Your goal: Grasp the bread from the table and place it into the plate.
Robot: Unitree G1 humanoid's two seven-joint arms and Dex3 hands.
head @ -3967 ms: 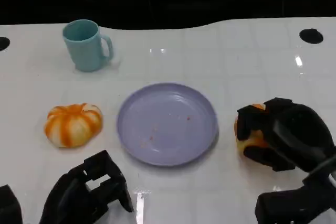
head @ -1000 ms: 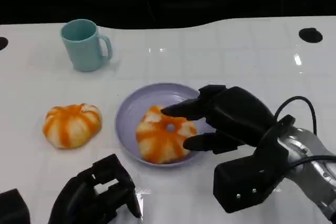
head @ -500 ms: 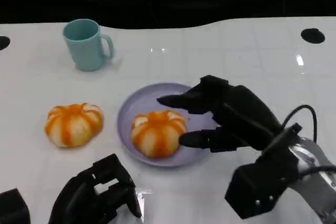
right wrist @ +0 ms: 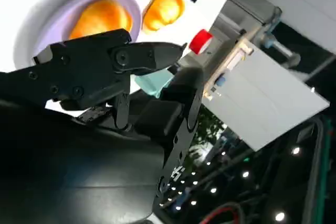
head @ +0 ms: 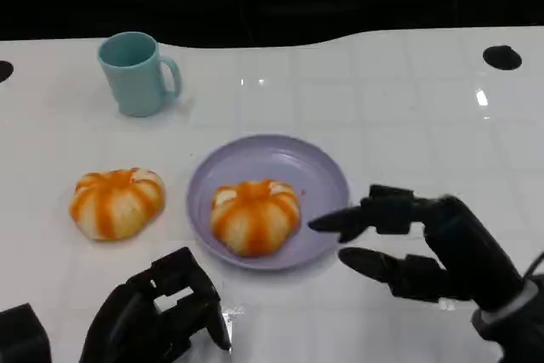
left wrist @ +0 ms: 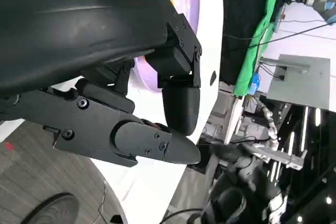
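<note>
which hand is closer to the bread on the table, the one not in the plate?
Left. The left hand sits just in front of the bread on the table, toward the robot. The right hand is open to the right of the plate, its fingers close to the plate's edge.

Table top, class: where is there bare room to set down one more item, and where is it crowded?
Bare patches: the far right of the table, between the mug and the dark hole, and the strip between mug and plate. Crowded: the near edge, with both breads, left hand and right hand.
</note>
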